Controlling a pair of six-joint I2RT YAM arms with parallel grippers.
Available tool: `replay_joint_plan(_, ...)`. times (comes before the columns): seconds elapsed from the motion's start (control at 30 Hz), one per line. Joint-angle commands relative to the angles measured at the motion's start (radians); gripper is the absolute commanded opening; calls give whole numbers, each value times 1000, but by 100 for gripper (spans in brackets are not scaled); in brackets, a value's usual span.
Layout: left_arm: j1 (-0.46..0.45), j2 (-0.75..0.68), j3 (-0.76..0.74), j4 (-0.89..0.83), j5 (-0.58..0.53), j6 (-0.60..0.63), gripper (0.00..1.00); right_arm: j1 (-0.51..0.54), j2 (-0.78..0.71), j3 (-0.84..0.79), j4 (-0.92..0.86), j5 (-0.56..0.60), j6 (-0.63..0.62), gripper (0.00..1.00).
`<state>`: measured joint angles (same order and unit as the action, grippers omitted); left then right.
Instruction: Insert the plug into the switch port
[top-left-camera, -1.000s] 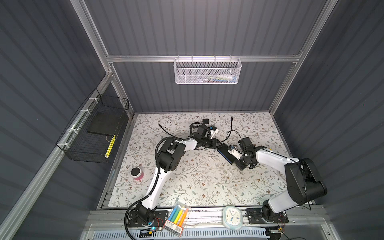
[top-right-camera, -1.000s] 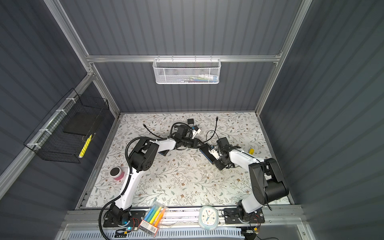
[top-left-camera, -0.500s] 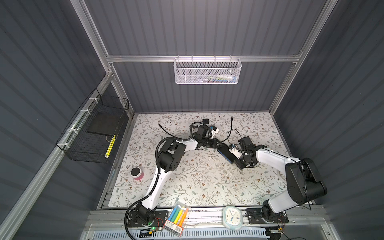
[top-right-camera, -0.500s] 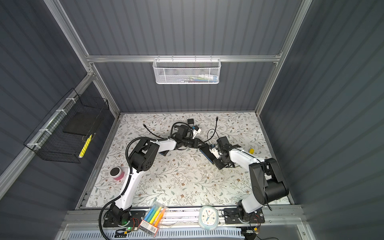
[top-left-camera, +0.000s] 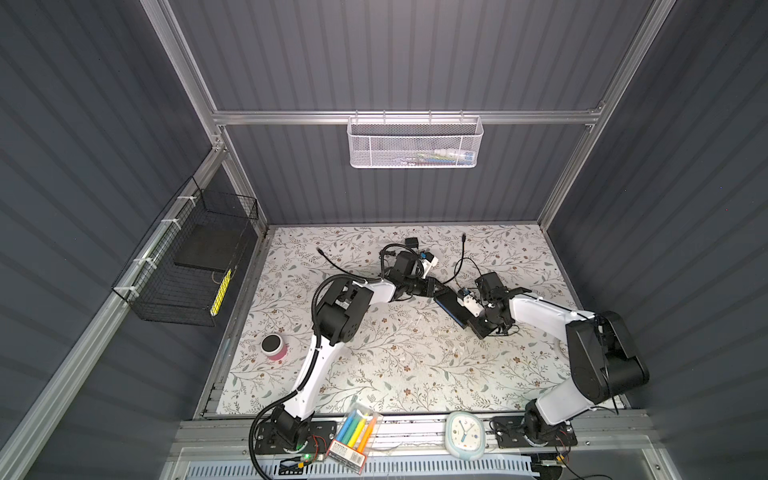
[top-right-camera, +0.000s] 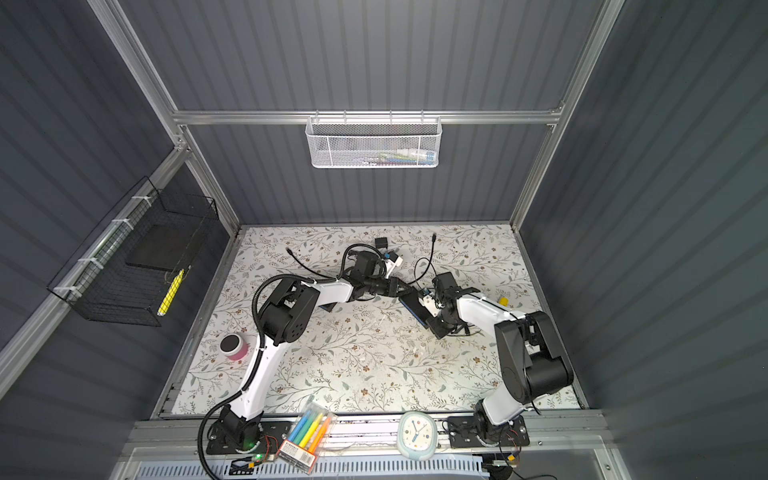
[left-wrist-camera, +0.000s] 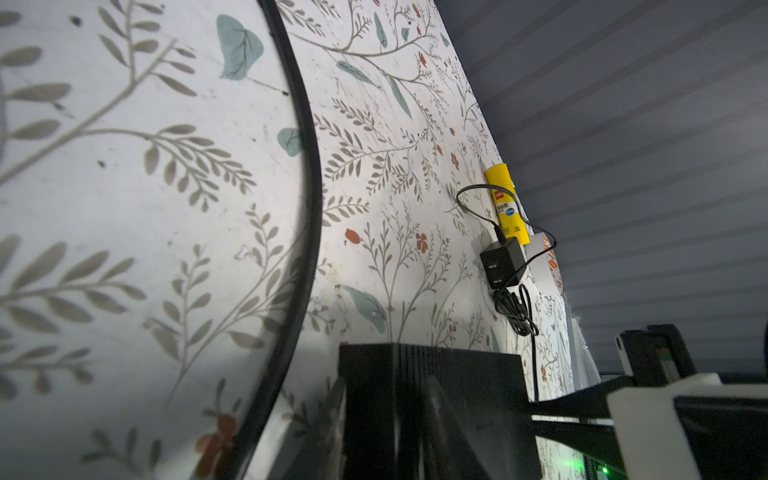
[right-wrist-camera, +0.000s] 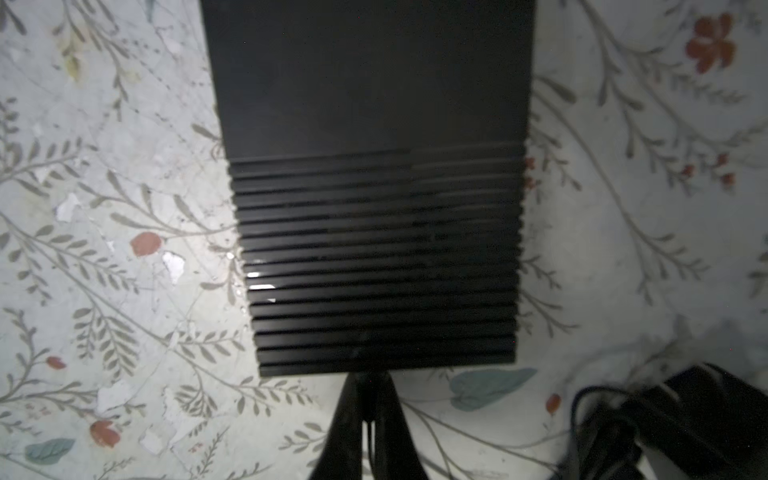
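Both top views: black ribbed switch box lying flat on the floral-patterned bench, right of centre, left gripper at one end. Cannot tell there whether its jaws grip anything. Left wrist view: same box up close, black power adapter with bundled cord well beyond; jaws unreadable too. Right wrist view: right gripper, jaws pinched together at the box's near edge, no plug distinguishable. Judged mid-insertion, seating unconfirmed.
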<state>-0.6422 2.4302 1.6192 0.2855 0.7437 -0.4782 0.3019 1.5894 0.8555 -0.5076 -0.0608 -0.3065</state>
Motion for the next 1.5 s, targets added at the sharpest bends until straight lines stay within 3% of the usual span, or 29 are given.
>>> replay_joint_plan(0.0,-77,59,-65,-170,16,1,30,8,14,71,164,-30,8,0)
replay_joint_plan(1.07,-102,62,-97,-128,37,-28,29,9,98,211,212,-36,-30,0)
replay_joint_plan(1.23,-102,29,-119,-132,23,-27,29,11,76,175,192,-35,-34,0)
replay_joint_plan(1.33,-100,11,-132,-150,20,-6,29,11,37,130,181,-16,-31,16)
replay_joint_plan(1.47,-90,-24,-161,-165,-2,7,28,9,-26,80,146,41,-1,23)
